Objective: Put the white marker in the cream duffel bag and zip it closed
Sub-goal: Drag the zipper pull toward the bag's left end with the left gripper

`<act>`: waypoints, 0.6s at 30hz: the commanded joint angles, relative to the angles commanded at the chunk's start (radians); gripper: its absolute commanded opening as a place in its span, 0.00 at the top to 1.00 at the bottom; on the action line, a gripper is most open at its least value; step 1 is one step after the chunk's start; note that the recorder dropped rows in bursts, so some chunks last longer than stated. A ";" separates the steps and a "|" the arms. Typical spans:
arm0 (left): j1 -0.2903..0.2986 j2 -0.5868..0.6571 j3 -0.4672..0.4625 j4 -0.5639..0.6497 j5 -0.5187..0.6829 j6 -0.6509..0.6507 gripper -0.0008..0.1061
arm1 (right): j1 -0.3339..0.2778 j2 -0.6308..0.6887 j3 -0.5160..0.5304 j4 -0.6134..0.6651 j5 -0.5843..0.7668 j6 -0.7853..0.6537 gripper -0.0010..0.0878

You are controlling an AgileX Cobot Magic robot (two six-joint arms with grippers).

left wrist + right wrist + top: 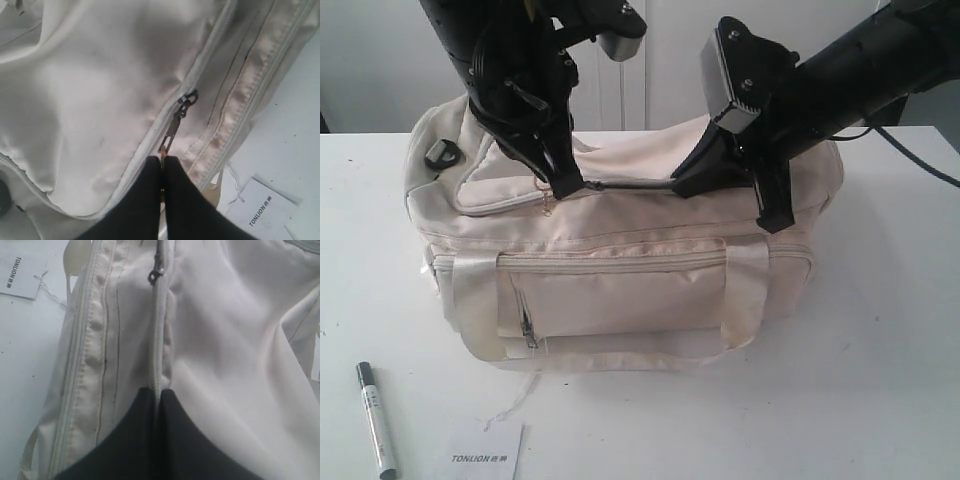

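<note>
A broad white worktop carries a large cream fabric duffel bag, which sits toward the far edge, about midway between the left and right edges, with its front zip pocket and shiny straps facing the near edge. Two black arms come down onto the top of the bag. The right gripper has its jaws pressed together on the cream zipper seam, pinching it. The left gripper meets the same seam further to the left. A white card printed TONLION lies flat at the near edge. Beside it, in the near left corner, the slim white-grey marker with a dark cap lies on the worktop, outside the bag. The thin metal zipper pull is pinched at its end by the left jaws, which are closed tight.
</note>
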 joint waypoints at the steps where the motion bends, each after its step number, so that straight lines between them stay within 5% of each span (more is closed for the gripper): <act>1: 0.000 0.000 0.000 0.000 0.000 0.002 0.99 | 0.000 0.000 0.000 0.000 -0.002 0.000 0.99; 18: 0.012 0.000 0.002 0.014 0.000 0.024 0.99 | 0.000 0.000 0.000 0.000 -0.006 0.018 0.99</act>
